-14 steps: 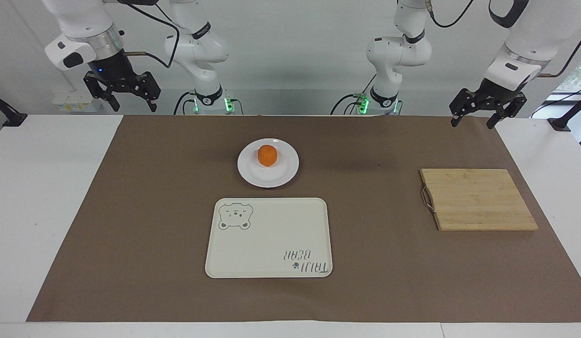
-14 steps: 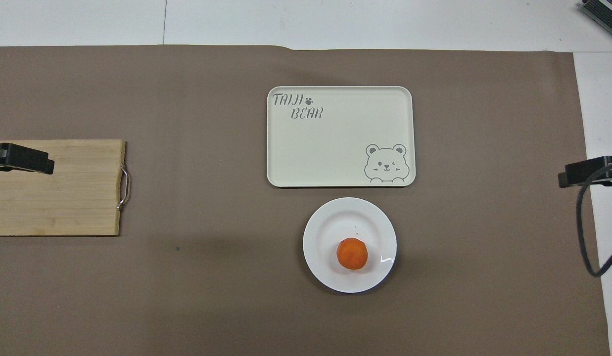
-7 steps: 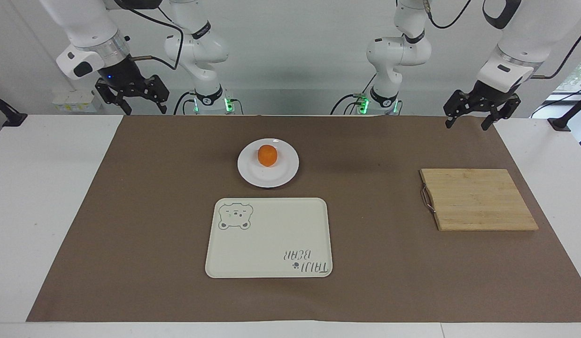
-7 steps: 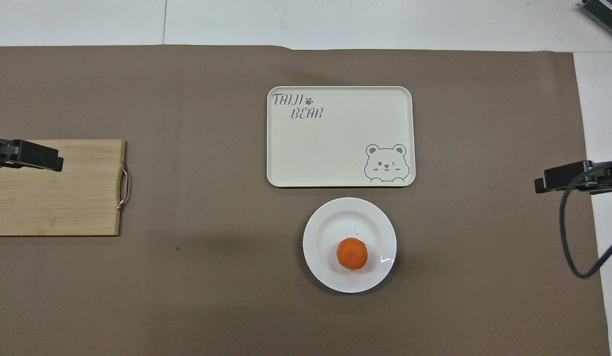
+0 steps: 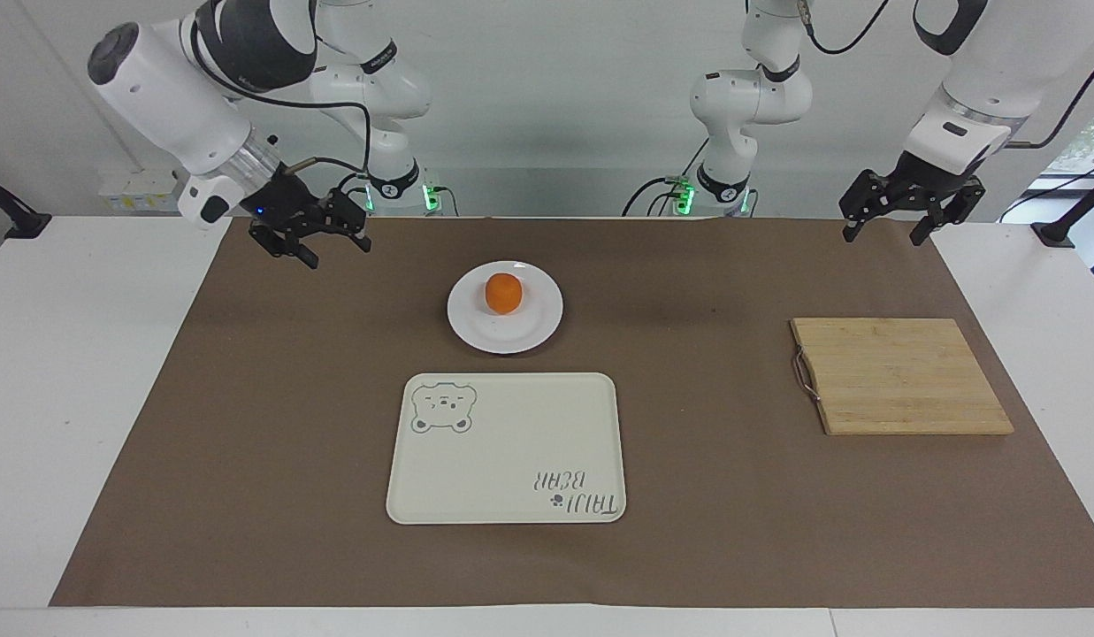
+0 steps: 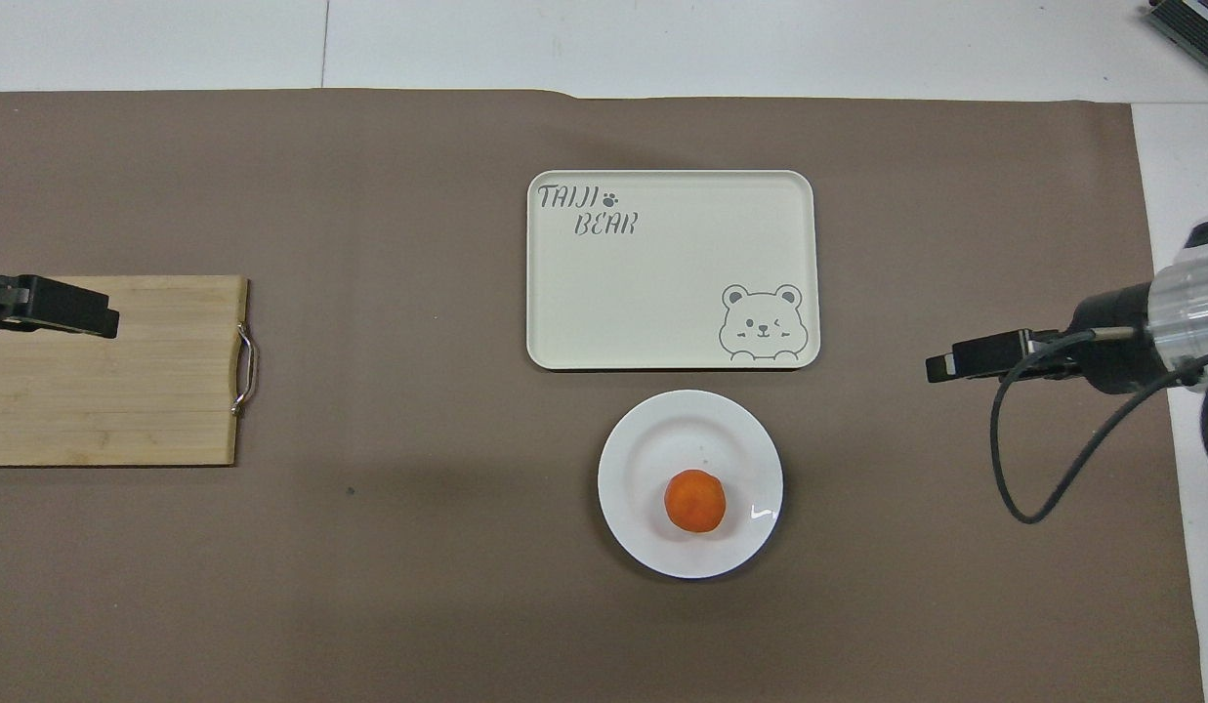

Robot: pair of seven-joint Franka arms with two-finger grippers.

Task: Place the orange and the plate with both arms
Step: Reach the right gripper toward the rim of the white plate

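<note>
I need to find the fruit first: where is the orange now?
The orange sits on the white plate, in the half nearer the robots. The plate lies mid-table, just nearer the robots than the bear tray.

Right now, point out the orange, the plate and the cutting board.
orange (image 5: 503, 293), facing view, middle of the fruit.
plate (image 5: 493, 333), facing view, bare rim.
cutting board (image 5: 900, 376), facing view, middle of its top.
</note>
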